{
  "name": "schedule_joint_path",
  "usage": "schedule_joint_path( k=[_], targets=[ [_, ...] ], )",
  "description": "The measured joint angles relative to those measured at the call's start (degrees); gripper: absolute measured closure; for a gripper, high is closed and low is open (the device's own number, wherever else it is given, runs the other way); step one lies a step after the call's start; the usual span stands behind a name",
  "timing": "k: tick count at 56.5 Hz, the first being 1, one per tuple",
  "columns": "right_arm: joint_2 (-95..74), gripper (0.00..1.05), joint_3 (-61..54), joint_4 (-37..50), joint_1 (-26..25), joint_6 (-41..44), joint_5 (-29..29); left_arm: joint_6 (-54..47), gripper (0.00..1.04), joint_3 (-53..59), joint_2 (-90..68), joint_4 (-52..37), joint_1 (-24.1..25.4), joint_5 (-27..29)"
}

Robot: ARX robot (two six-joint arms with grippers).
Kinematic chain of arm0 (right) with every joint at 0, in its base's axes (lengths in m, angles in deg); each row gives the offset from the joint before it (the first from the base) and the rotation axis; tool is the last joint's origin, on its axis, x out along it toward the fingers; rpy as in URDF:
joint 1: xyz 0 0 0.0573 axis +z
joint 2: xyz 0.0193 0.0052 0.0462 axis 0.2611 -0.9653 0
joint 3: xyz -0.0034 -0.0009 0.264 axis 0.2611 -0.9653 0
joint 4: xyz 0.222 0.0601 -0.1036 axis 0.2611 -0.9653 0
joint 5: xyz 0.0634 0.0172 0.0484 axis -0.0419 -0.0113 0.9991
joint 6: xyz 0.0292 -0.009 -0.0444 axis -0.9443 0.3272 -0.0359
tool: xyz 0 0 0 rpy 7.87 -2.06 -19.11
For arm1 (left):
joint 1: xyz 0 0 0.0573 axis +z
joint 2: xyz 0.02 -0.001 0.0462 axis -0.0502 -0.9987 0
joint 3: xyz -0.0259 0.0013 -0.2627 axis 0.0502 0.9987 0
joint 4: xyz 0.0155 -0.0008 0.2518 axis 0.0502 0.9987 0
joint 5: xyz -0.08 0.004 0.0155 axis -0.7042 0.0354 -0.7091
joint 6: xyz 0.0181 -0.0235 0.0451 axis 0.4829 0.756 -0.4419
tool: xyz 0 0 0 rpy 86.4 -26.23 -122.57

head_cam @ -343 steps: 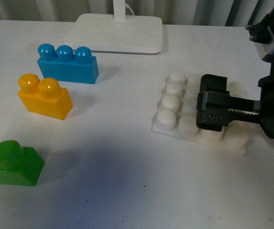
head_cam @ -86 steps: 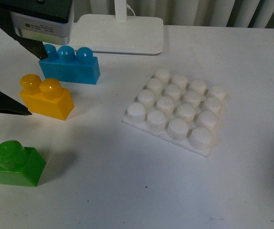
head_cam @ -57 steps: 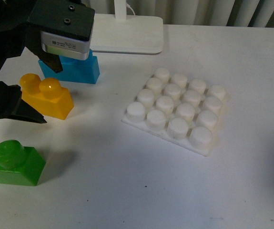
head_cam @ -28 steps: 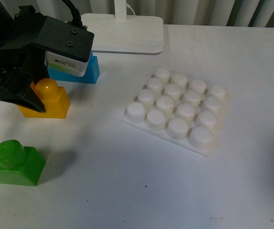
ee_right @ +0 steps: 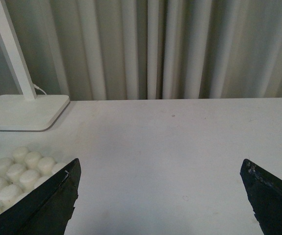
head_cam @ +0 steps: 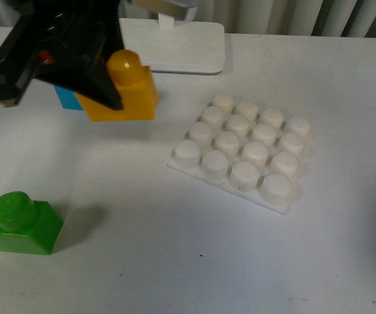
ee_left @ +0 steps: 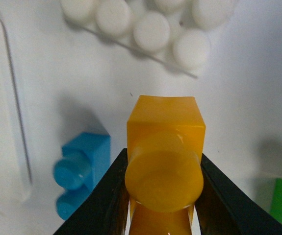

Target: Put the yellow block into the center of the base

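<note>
The left pincer [ee_left: 163, 193] grips the yellow block [head_cam: 125, 91] aloft over the desk's left side. The base [head_cam: 240, 149] lies just right of centre, near the spread right pincer [ee_right: 160, 196].

White tabletop [head_cam: 174, 261], pale pleated curtain [ee_right: 155, 49] behind

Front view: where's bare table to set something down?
Free: near table strip between green brick and studded base; also right of the base. Crowded: far left, where the held yellow block hangs by the blue brick and lamp foot.
</note>
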Motion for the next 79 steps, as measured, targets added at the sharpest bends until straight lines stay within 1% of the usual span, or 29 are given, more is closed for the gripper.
schedule_joint_path(
  k=[7, 17, 34, 59, 73, 79],
  targets=[
    [0.0, 0.09, 0.0, 0.0, 0.0, 0.0, 0.0, 1.29, 0.73, -3.67, -2.03, -1.18, -2.99, -1.38],
    [0.0, 0.09, 0.0, 0.0, 0.0, 0.0, 0.0, 2.25, 0.73, -7.96, -6.38, -2.19, -6.6, -1.38],
    [0.0, 0.09, 0.0, 0.0, 0.0, 0.0, 0.0, 2.19, 0.73, -14.82, -14.19, -1.68, -10.97, -1.11],
    [0.0, 0.09, 0.0, 0.0, 0.0, 0.0, 0.0, -2.29, 0.73, -21.38, -19.15, 3.3, -12.7, -0.22],
    [0.0, 0.09, 0.0, 0.0, 0.0, 0.0, 0.0, -6.12, 0.73, -23.96, -20.83, 5.64, -13.27, 2.21],
    [0.0, 0.09, 0.0, 0.0, 0.0, 0.0, 0.0, -7.93, 0.73, -24.83, -21.51, 6.16, -13.46, 4.11]
  ],
)
